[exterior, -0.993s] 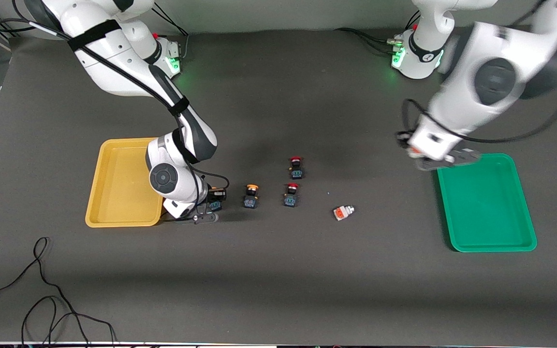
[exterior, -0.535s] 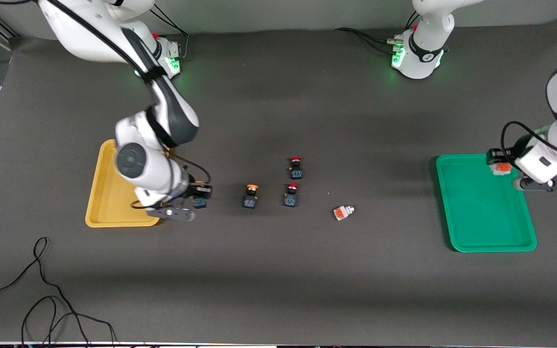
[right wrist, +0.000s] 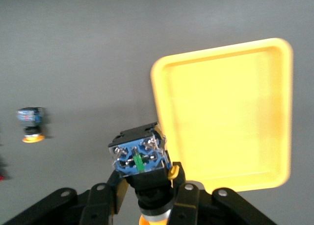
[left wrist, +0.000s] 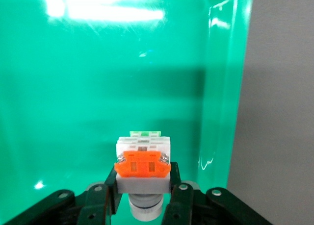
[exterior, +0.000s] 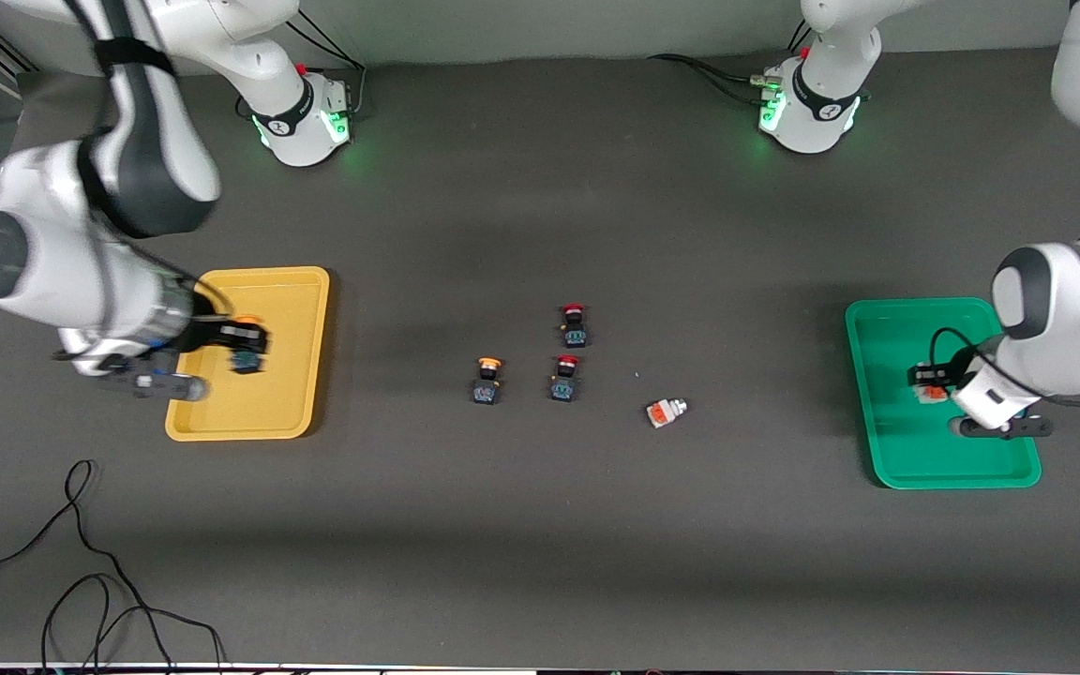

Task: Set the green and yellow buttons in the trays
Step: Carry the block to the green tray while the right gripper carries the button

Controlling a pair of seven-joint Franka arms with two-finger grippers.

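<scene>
Currently, one small black-bodied button with an orange-yellow round cap (exterior: pixel 245 358) is gripped by the closed right end effector (exterior: pixel 238 349) over the shallow rectangular yellow plastic tray (exterior: pixel 306 300), its blue underside shown in the right wrist view (right wrist: pixel 140 156). A small whitish block with an orange-red face (left wrist: pixel 142 162) is clamped in the closed left end effector (exterior: pixel 926 385) over the shallow rectangular green plastic tray (exterior: pixel 877 375).

On the dark grey bench (exterior: pixel 540 544), a second orange-yellow-capped black button (exterior: pixel 487 380) stands between the trays. Beside it, toward the left arm's end, two black-bodied buttons with red caps (exterior: pixel 566 377) (exterior: pixel 575 324) are seen. A second whitish block with an orange-red face and silver tip (exterior: pixel 665 411) lies farther toward the green tray.
</scene>
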